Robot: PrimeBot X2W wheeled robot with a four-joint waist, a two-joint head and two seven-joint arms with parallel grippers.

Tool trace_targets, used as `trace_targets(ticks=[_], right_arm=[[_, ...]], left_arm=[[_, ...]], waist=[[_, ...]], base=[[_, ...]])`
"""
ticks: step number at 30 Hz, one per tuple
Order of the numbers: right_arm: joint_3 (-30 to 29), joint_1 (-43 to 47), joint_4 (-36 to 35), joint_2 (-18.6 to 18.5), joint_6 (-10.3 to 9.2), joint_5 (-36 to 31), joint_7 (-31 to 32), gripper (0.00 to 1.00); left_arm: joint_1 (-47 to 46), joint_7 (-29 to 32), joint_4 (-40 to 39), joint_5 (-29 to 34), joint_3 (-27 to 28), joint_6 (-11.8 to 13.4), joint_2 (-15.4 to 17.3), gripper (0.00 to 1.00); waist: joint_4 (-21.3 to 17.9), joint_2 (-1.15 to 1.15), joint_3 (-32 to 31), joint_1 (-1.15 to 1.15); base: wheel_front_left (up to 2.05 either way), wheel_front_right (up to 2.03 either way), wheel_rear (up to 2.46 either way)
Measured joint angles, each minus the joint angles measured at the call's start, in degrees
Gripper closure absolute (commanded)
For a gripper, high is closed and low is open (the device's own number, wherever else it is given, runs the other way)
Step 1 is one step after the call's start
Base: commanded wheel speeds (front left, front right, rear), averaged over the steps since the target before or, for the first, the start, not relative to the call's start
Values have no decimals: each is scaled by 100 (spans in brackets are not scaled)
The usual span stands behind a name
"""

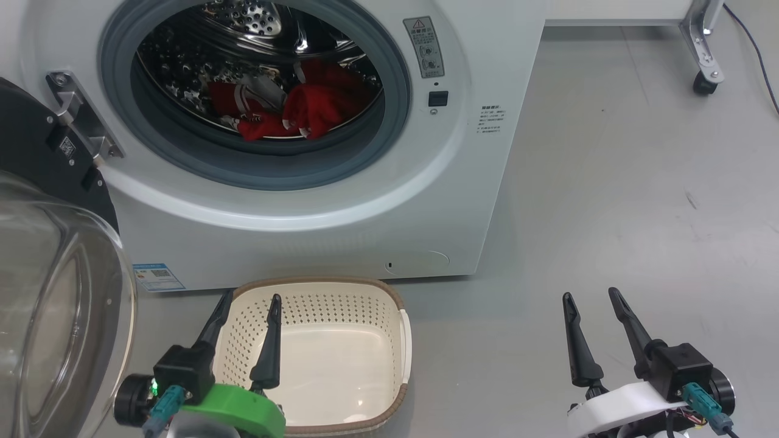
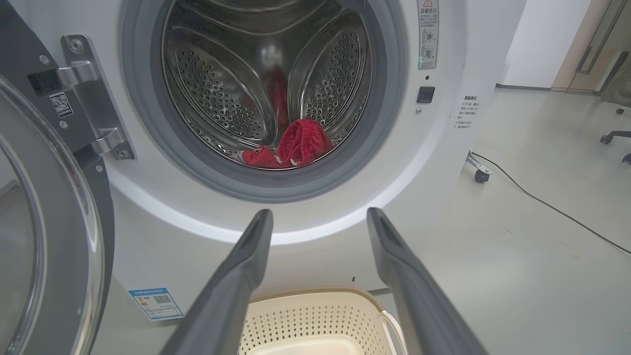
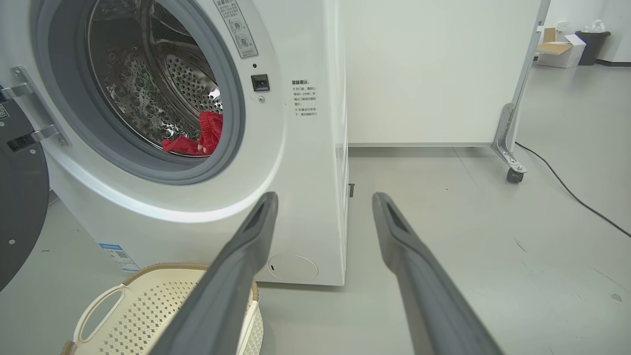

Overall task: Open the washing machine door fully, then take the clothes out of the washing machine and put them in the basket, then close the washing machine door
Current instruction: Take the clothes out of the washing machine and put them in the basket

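The washing machine (image 1: pixel 341 231) takes up the upper left of the head view. Its top is cut off by the frame, so only the lower part of the drum opening shows. The door (image 1: pixel 36 152) stands swung open at the far left and is cropped by the left edge. Its glass bowl bulges at the lower left and blurs whatever lies behind it.

The basket (image 1: pixel 322 289) sits on the floor just in front of the machine, at bottom centre. Its near rim runs off the bottom edge, and the left gripper (image 1: pixel 253 296) hides part of its left wall. The clothes (image 1: pixel 316 106) lie bunched at the bottom of the drum, red with some white trim. How many pieces there are cannot be told, and in the right wrist view the grey ring covers part of them.

The left gripper's fingers are spread wide at the lower left, over the basket's left side. The right gripper (image 1: pixel 590 294), at the lower right, is spread just as wide over the floor, well apart from the basket.

The floor (image 1: pixel 608 182) is smooth grey with a few dark scuffs. At the upper right stand a metal leg on a wheel (image 1: pixel 706 82) and a thin black cable (image 1: pixel 754 48). In the right wrist view a white wall panel (image 3: pixel 434 74) rises behind the machine. A cardboard box (image 3: pixel 554 52) and a dark bin (image 3: pixel 594 42) sit small at the far upper right.
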Motion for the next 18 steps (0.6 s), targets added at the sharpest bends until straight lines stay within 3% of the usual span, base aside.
trace_targets(ticks=[11, 18], right_arm=[[67, -169, -104, -1, 58, -73, 0, 0], [97, -347, -218, -4, 119, -152, 0, 0]], left_arm=[[-734, 174, 322, -155, -62, -158, -8, 0], [-1383, 515, 633, -415, -129, -388, -21, 0]], waist=[[-46, 0, 459, 0], [-124, 0, 870, 0]], base=[[0, 0, 0], [0, 0, 0]])
